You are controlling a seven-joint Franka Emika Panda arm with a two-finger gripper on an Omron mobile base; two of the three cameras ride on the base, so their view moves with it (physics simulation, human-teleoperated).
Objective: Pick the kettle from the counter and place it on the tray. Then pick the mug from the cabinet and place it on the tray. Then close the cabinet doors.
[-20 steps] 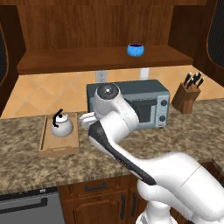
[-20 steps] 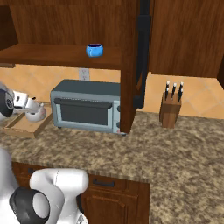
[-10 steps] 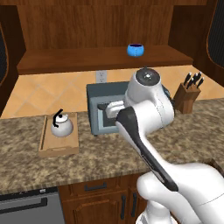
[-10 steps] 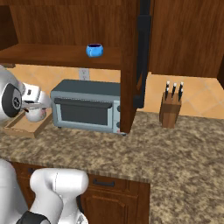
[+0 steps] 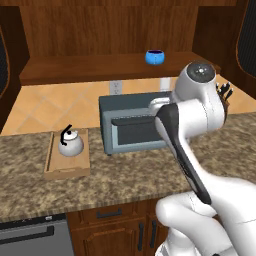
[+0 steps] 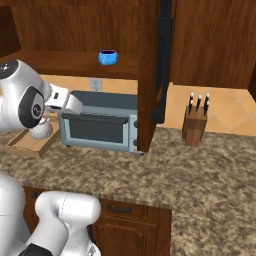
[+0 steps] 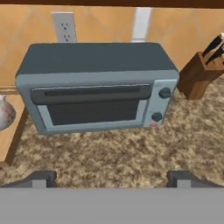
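One step of three looks done: kettle (image 5: 70,143) sits in tray (image 5: 52,165) on counter (image 5: 125,182), left of toaster oven (image 5: 135,125). Tool (image 7: 111,177) spread wide, empty, in front of the oven. Mug (image 5: 155,56) on cabinet (image 5: 90,67) shelf, not yet fetched; doors (image 6: 163,60) open, to shut after

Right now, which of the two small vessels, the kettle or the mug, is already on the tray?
The kettle, sitting in the tray; the blue mug stands on the cabinet shelf.
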